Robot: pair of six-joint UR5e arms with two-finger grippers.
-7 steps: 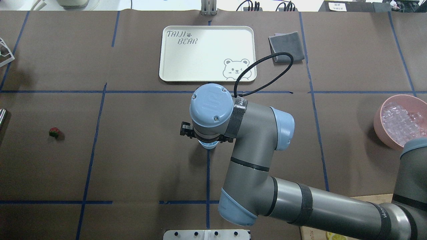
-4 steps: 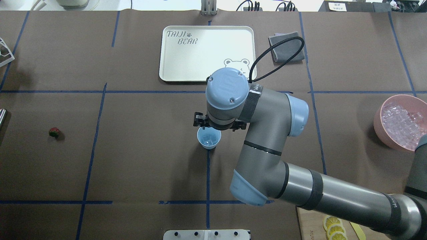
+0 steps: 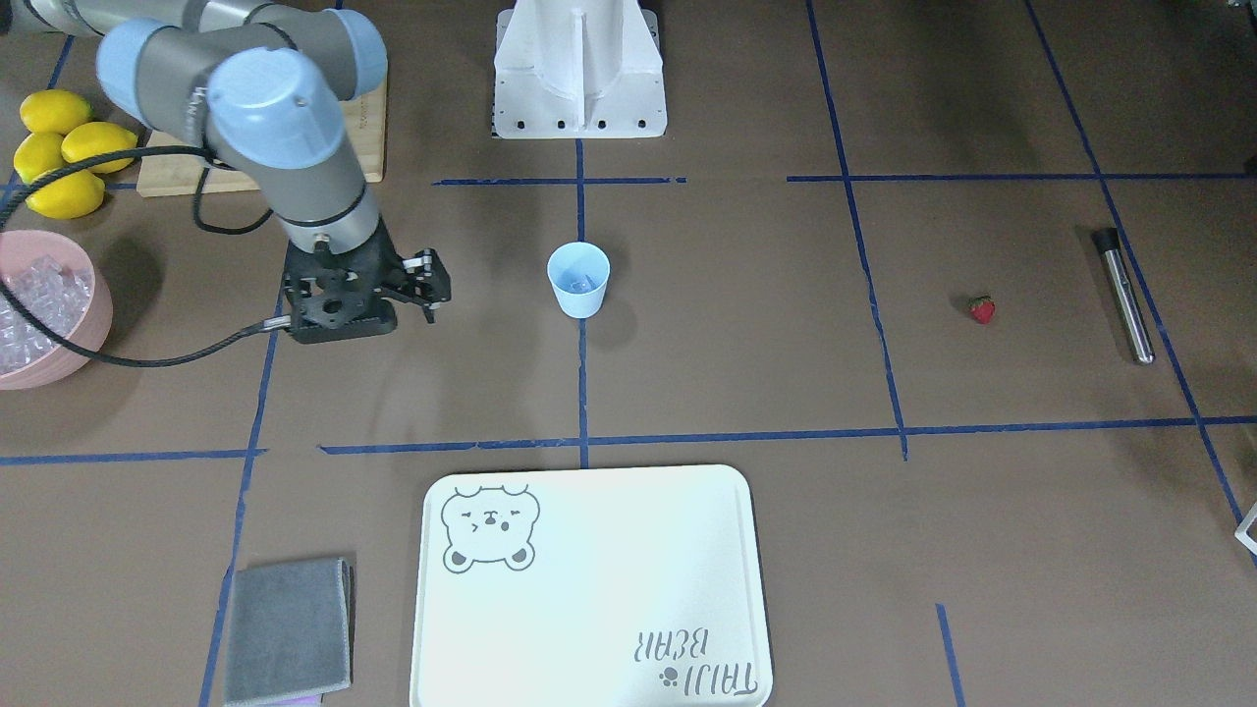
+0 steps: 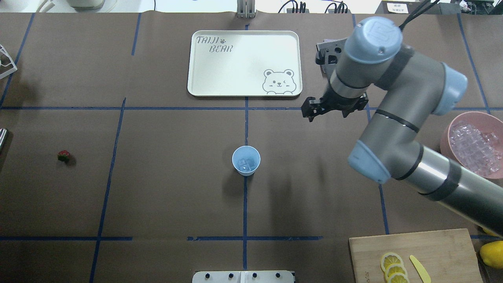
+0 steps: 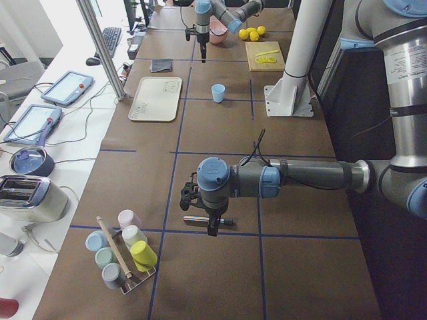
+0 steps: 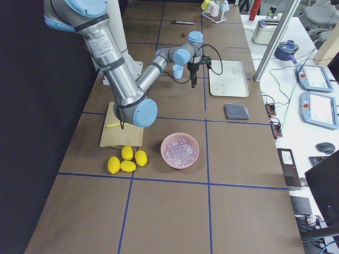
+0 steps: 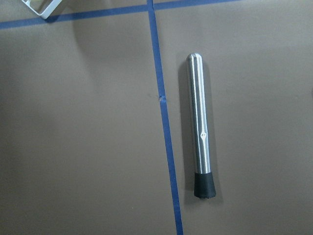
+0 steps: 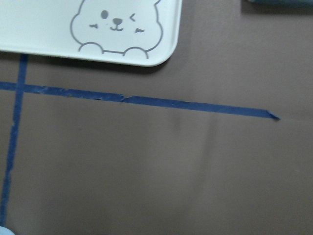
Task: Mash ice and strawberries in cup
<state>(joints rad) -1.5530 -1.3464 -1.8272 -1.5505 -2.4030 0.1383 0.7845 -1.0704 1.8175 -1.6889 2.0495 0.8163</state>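
Wooden and rectangular, the cutting board (image 4: pixel 432 251) lies nearest in the overhead view, at 4 o'clock from the small light-blue tapered plastic cup (image 4: pixel 246 159); it bears round lemon slices (image 4: pixel 391 267) and a small yellow knife (image 4: pixel 418 269); a whole yellow lemon (image 4: pixel 491 253) sits just off its right edge. Farther out, the cup stands upright on a blue tape line (image 4: pixel 245 208) at mid-table, apart from both grippers; a few small clear ice cubes (image 4: pixel 246 164) lie in its bottom. At its 9 o'clock, well apart, the small red strawberry with a green top (image 4: pixel 63 155) lies on the brown paper table cover (image 4: pixel 169 188); beyond it a brushed-metal muddler with a black tip (image 7: pixel 199 132) lies flat beside a tape line; the left gripper (image 5: pixel 213 230) hangs over it, parted or closed I cannot tell. At the cup's 3 o'clock a large pink bowl (image 4: pixel 446 137) holds a heap of more ice. At 2 o'clock the right gripper (image 3: pixel 365 299) hovers above bare table; its jaws are wide apart. At 12 o'clock lies a cream rectangular tray with a bear drawing (image 4: pixel 243 63); at 1 o'clock, farthest, a folded grey cloth (image 3: pixel 290 628).
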